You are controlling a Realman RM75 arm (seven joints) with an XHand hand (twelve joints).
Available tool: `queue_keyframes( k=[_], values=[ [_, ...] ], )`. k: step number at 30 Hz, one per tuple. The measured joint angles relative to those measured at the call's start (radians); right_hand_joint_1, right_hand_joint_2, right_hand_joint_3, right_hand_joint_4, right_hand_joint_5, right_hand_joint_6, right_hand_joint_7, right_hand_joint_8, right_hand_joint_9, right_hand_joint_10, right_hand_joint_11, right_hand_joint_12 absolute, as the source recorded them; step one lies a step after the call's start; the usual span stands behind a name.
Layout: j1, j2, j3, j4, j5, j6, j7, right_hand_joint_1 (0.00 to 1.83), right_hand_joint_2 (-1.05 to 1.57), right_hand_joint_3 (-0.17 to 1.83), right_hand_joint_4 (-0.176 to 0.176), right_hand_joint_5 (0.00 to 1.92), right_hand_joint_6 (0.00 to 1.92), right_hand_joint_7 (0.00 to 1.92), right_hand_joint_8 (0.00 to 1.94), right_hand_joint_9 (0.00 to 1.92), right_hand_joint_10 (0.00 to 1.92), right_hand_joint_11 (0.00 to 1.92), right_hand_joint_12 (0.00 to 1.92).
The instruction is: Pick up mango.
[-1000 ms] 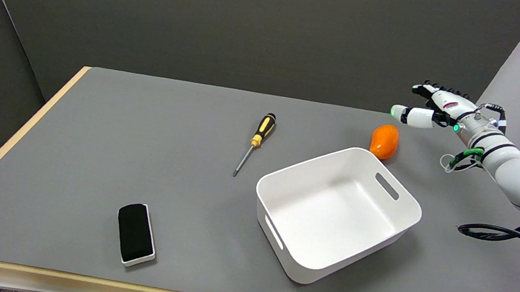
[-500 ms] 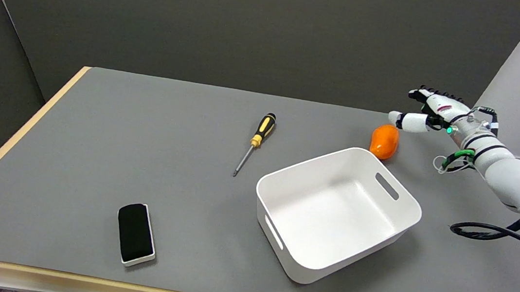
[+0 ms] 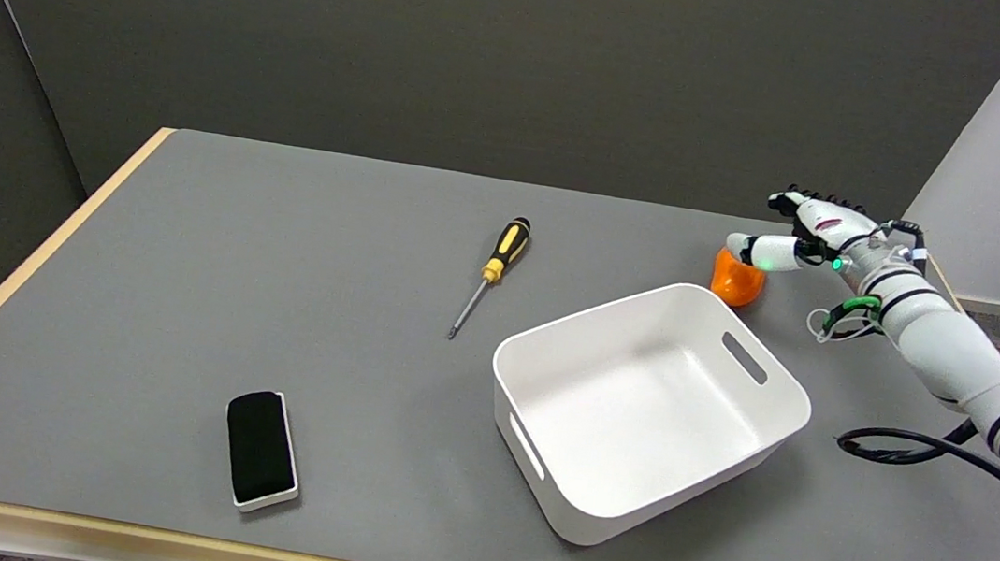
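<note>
The orange mango (image 3: 734,280) lies on the grey table just behind the far corner of the white bin (image 3: 647,410). My right hand (image 3: 797,239) reaches in from the right and hovers over the mango's upper right side, fingers spread apart. Its thumb crosses in front of the mango's top and hides that part. I cannot tell whether the thumb touches the fruit. Nothing is held in the hand.
The white bin stands right in front of the mango, its inside bare. A screwdriver (image 3: 491,272) with a yellow and black handle lies at mid table. A black eraser (image 3: 261,448) lies near the front edge. A black cable (image 3: 904,449) hangs under my forearm.
My right hand has come down and to the left, from the air right of the mango to just over its top. The mango and the other things have not moved.
</note>
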Motion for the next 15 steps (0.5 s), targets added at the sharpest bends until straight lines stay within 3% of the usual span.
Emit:
queue_keyframes(
  k=[15],
  values=[
    [-0.017, -0.042, -0.028, 0.006, 0.004, 0.037, -0.016, 0.29, 0.63, 0.75, -0.07, 0.14, 0.36, 0.22, 0.39, 0.29, 1.12, 0.41, 1.72]
  ],
)
